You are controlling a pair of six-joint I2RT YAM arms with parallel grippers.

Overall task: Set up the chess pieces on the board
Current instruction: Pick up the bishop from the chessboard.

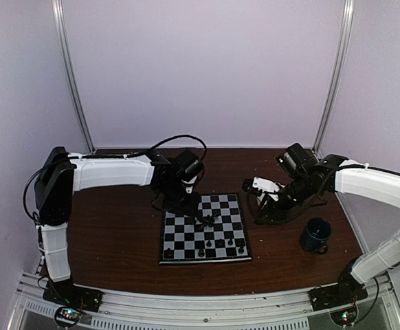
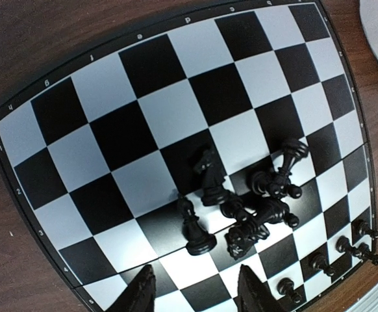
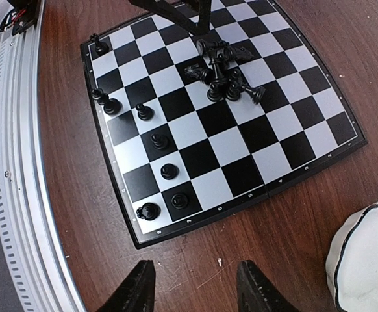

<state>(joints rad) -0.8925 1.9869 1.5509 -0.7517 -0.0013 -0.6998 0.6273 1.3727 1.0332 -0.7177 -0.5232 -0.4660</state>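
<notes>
- Black, glossy plastic pawns (image 3: pixel 156 140) stood in a loose row along the near edge of the flat, square chessboard (image 3: pixel 231 140) of black and pale checks, well apart from both grippers.
- Behind them, about the middle of the board, the other small black chess pieces (image 2: pixel 257 211) lay in one heap, touching each other. Several were on their sides, with their long axes pointing different ways. A knight-like piece and a slim one beside it lay on their sides.
- The left gripper (image 2: pixel 195 296) hung over the board on the far side of this heap. In its wrist view the heap was just ahead of the fingertips and a little to the right. The fingers were partly spread and held nothing.
- The right gripper (image 3: pixel 195 292) was off the board, over the brown wooden table (image 3: pixel 293 221) near a dark blue mug. Its fingers were spread and empty, and the heap lay far across the board from it.
- The left arm was clearly nearer, so the next pick probably belonged to it, with the fingers set across one piece's long axis.
</notes>
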